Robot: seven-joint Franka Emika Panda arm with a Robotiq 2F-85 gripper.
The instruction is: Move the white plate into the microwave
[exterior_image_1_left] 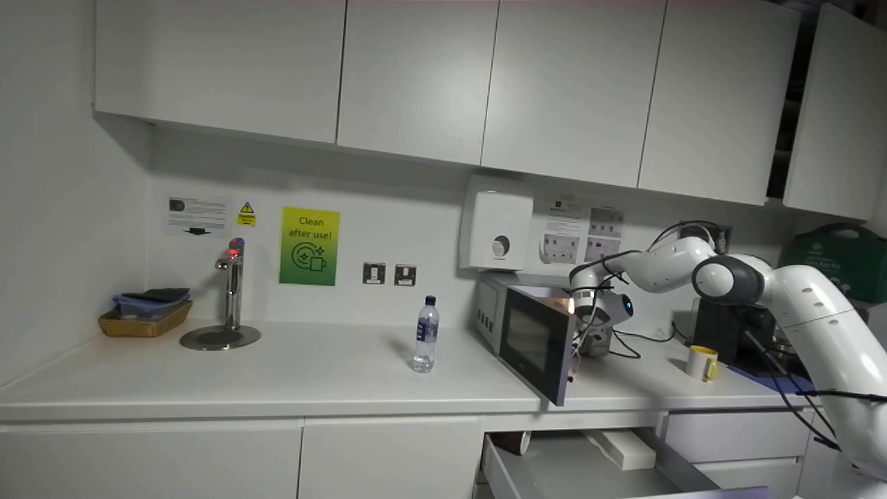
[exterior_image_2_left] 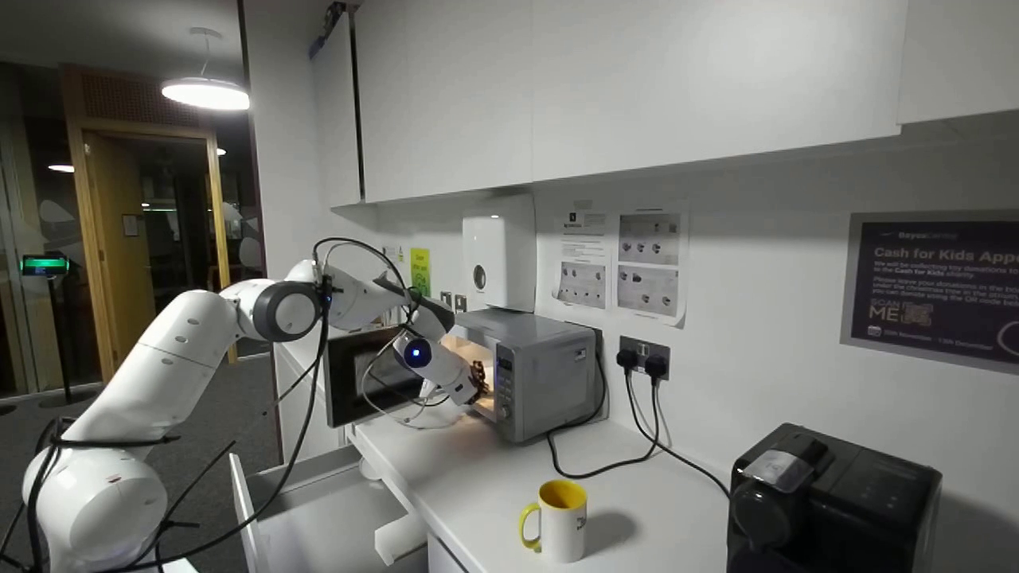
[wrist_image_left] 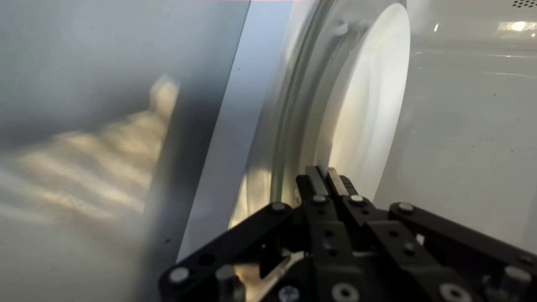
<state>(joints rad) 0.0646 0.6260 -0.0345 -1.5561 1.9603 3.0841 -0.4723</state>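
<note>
The silver-grey microwave stands on the counter with its dark glass door open. In an exterior view the microwave has a warm light inside, and my gripper reaches in at its opening. In the wrist view the white plate is inside the microwave, above the glass turntable. My gripper is shut on the plate's near rim. Whether the plate touches the turntable is hard to tell. The plate is hidden in both exterior views, and the door hides the gripper in one of them.
The open door stands close beside the arm. A water bottle stands near the microwave. A white and yellow mug and a black coffee machine are on the counter. An open drawer juts out below.
</note>
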